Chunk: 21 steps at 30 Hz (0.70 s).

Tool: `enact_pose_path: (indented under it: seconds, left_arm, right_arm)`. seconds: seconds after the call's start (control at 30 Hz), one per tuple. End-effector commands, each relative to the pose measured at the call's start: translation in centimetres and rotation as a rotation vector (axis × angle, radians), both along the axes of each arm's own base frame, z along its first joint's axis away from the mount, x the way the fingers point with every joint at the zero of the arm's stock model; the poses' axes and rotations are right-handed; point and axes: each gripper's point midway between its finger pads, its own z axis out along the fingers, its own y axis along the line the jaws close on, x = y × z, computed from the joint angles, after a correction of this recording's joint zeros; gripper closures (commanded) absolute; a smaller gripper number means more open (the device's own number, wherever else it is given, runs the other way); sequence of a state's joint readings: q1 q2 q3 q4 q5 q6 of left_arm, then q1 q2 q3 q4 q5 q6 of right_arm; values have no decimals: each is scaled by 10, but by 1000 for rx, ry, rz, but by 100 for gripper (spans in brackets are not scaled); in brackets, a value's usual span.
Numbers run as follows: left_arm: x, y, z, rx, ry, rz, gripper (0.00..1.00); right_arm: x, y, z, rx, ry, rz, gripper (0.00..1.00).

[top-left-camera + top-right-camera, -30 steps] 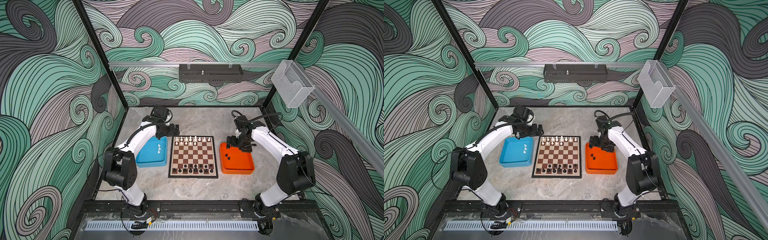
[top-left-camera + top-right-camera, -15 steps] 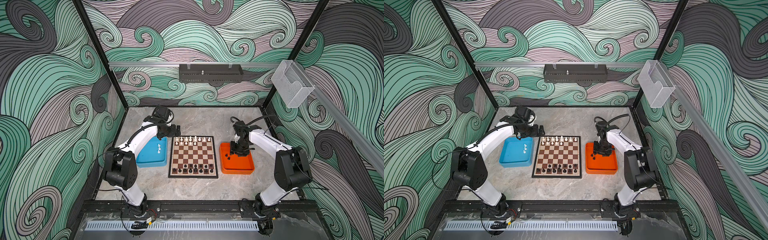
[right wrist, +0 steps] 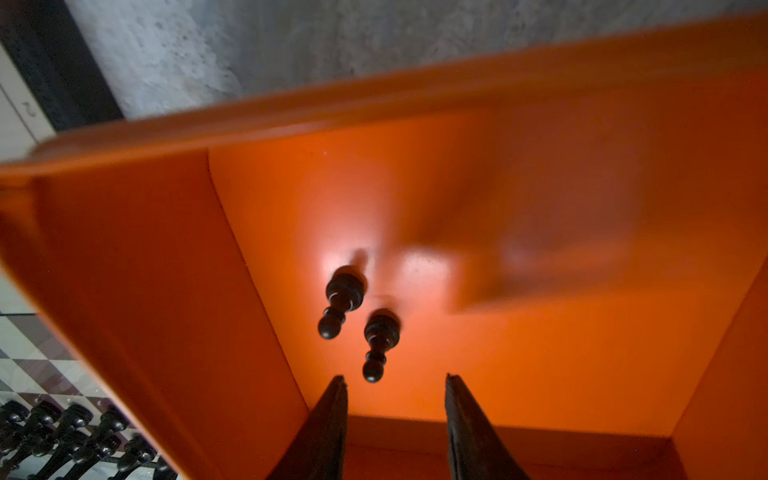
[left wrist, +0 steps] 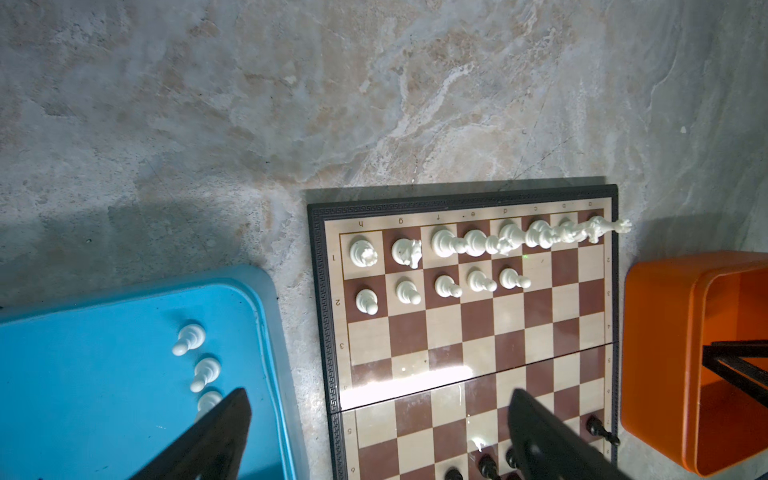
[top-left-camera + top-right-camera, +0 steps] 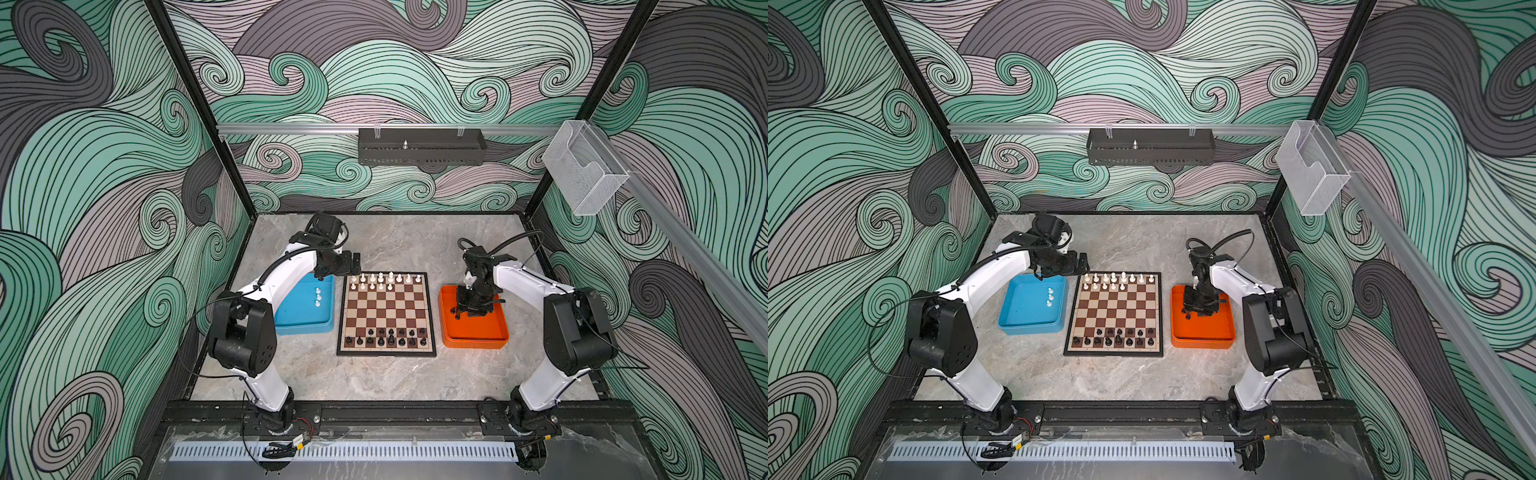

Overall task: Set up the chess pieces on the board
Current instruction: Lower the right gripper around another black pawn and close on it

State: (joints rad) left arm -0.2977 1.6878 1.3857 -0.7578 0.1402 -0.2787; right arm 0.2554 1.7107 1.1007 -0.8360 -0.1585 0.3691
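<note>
Two black pawns (image 3: 376, 332), orange tray (image 5: 476, 338) at three o'clock of the board (image 5: 386, 316). We judge them light, hard, slick; pinch the stem. Both empty: right gripper (image 3: 395, 378) parted, left gripper (image 4: 378, 392) spread wide.

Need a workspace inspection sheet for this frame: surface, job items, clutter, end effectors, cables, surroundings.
Surface: marbled tabletop; board between blue tray and orange tray.
Job's things: white pieces on far two rows, five pawns placed; three white pawns in blue tray; black pieces on near two rows; two black pawns in orange tray.
Clutter: nothing seen.
End effectors: left end effector open, empty, near board's far-left corner; right end effector inside orange tray, jaws apart, nothing gripped.
Cables: black cables along both arms, clear of pieces.
Surroundings: wave-print walls; black rack; clear bin.
</note>
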Motion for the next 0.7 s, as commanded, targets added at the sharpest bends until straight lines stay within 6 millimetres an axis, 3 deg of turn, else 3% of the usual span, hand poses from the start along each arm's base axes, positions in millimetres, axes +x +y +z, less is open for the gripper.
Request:
enact_pose_path:
  seconds: [0.0, 0.67]
  left_arm:
    - [2, 2, 3, 24, 1, -4, 1]
    - [2, 4, 0, 39, 14, 8, 1]
  right_arm:
    - [-2, 4, -6, 2, 16, 1, 62]
    - [-2, 6, -18, -22, 37, 11, 77]
